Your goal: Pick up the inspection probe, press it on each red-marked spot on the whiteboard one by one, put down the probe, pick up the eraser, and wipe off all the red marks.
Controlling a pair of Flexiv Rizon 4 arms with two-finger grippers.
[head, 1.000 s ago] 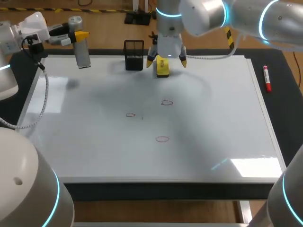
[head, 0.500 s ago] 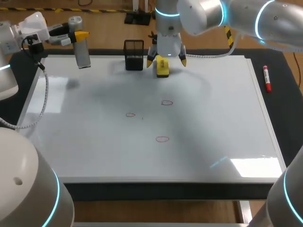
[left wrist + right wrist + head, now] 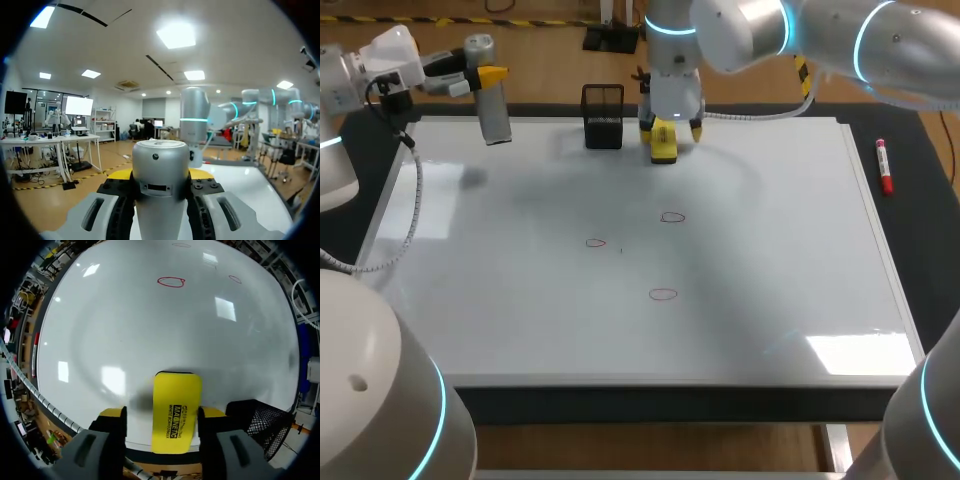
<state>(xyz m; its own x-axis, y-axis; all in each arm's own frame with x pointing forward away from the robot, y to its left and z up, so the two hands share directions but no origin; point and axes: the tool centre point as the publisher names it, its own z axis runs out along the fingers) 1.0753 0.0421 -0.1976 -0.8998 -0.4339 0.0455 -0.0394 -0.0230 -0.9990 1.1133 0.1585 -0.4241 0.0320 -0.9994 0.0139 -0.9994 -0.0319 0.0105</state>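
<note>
Eraser (image 3: 176, 405) looked light, rigid, slick; right gripper (image 3: 162, 413) loosely straddled its long sides, not yet clamped. Left gripper (image 3: 160, 176) gripped the probe (image 3: 160, 157).

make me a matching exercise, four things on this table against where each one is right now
1 inspection probe
2 eraser
3 marker pen
4 mesh holder

a lying off the whiteboard, on the dark mat
b gripped in the left hand
c standing beside the eraser
d flat on the whiteboard between the open fingers of the right hand

Pairs: 1-b, 2-d, 3-a, 4-c
</note>
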